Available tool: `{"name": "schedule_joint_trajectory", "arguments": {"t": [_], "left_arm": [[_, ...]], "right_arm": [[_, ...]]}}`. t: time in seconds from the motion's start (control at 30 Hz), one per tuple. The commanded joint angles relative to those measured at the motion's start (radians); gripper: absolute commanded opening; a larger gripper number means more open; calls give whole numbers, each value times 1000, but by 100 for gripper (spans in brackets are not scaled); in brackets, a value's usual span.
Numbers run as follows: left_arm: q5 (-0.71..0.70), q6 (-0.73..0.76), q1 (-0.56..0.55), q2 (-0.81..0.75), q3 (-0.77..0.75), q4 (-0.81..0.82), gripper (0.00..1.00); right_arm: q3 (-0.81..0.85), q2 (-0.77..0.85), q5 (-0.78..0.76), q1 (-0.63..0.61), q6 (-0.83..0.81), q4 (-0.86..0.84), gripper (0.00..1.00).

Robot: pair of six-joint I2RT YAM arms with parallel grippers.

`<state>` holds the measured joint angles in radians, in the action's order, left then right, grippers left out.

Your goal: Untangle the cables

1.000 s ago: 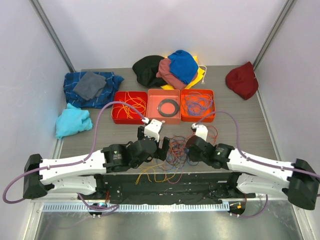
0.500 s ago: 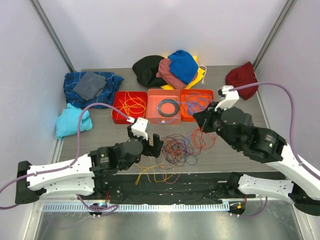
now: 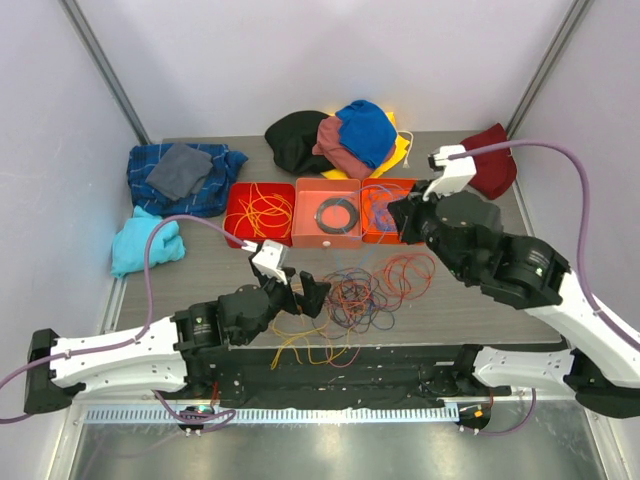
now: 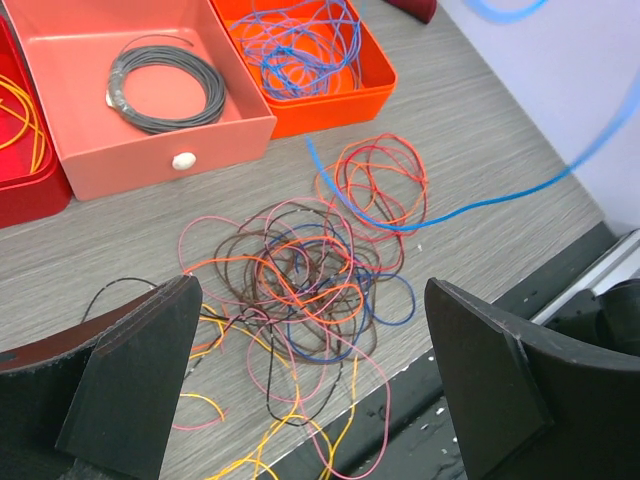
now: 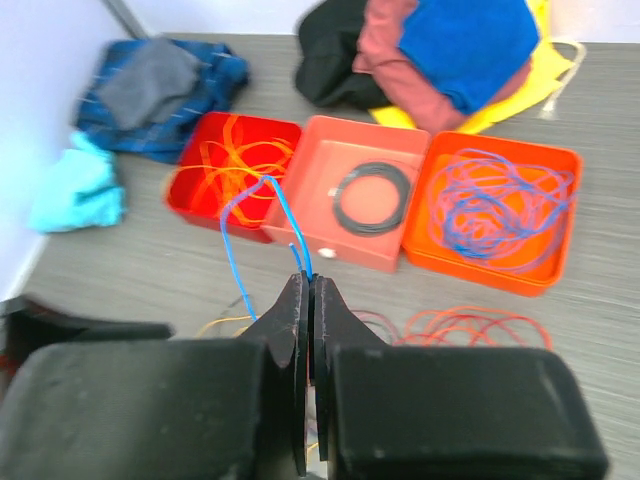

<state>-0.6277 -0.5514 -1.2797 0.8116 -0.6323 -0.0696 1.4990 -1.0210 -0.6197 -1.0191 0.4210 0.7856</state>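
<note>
**Change since a second ago:** the right gripper [image 3: 398, 222] has lifted off the tangle of cables [image 3: 345, 298] and now hangs over the orange tray [image 3: 385, 182]. The left gripper [image 3: 303, 293] has drawn back and spread its jaws. Red loops [image 3: 405, 272] have spilled out to the right of the tangle.

**Top view.**
- Table [image 3: 200, 285], grey wood-grain: a bare strip between the trays and the tangle, and bare room from the red loops toward the right wall.
- The tangle sits near the table's near edge. Yellow strands [image 3: 310, 345] trail over that edge onto the black base rail [image 3: 400, 365].
- Red tray [image 3: 260, 184], salmon tray [image 3: 327, 240] and orange tray stand side by side.
- Along the far and left edges lie a plaid cloth [image 3: 215, 165], a cyan cloth [image 3: 140, 245], a heap of garments [image 3: 340, 135] and a maroon cloth [image 3: 495, 155].

**Left wrist view.**
- Left gripper [image 4: 310, 390]: fingers [image 4: 140, 380] stand far apart with nothing between them, above the tangle [image 4: 300, 280].
- Tangle: string-thin wires in brown, orange, pink and blue, crossing in a loose knot, with the red loops [image 4: 385, 180] beside it.
- Blue cable [image 4: 500, 198]: it starts near the orange tray [image 4: 330, 108], crosses the red loops and rises off to the right.
- Salmon tray [image 4: 150, 155] holds a grey coil [image 4: 165, 85].

**Right wrist view.**
- Right gripper [image 5: 308, 285]: jaws are pressed together, pinching the blue cable [image 5: 224, 235], which arches upward and then hangs down.
</note>
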Motion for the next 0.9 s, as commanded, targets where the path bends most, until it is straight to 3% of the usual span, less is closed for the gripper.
{"name": "schedule_joint_trajectory", "arguments": {"t": [0.0,0.17,0.53,0.87], "left_arm": [[-61,-45,3,-48,-9,11,100],[-99,-71,5,-142,11,-76,100],[-159,-76,5,-359,98,-154,100],[-179,-79,5,-439,112,-222,100]], "right_arm": [[-16,-71,-88,55,-70,-55,1],[-63,-148,224,388,-42,-143,1],[47,-370,261,551,-68,-213,1],[-3,-462,247,637,-62,-290,1]]}}
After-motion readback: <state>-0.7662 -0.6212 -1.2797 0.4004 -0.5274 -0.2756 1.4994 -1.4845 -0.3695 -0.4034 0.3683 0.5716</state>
